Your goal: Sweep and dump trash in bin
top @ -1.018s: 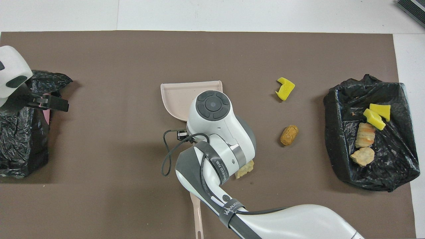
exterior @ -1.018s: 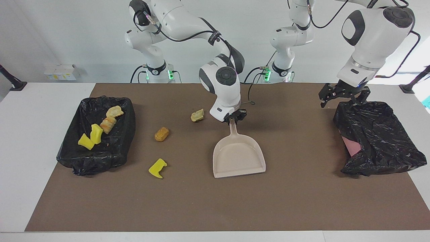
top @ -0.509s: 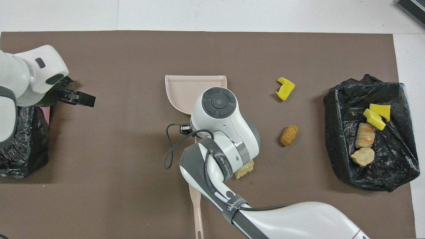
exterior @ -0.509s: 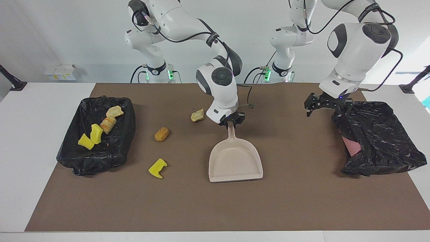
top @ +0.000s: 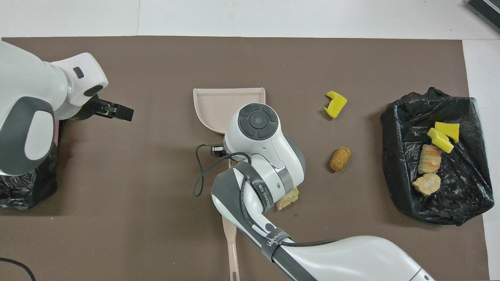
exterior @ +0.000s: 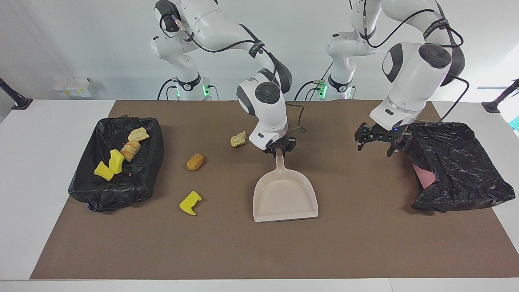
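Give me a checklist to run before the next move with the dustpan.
1. Dustpan flat on the mat, pan empty: ok.
2. Right hand secure on the dustpan's handle: cannot tell; it is at the handle's end.
3. Left hand free: ok; open and holding nothing, over the mat beside the black bag at the left arm's end.
4. Mat cleared of trash: not ok; a yellow foam chunk, a tan-orange lump and a pale bread scrap lie loose.
5. Lined bin ready to receive: ok; open at the top, four scraps inside.
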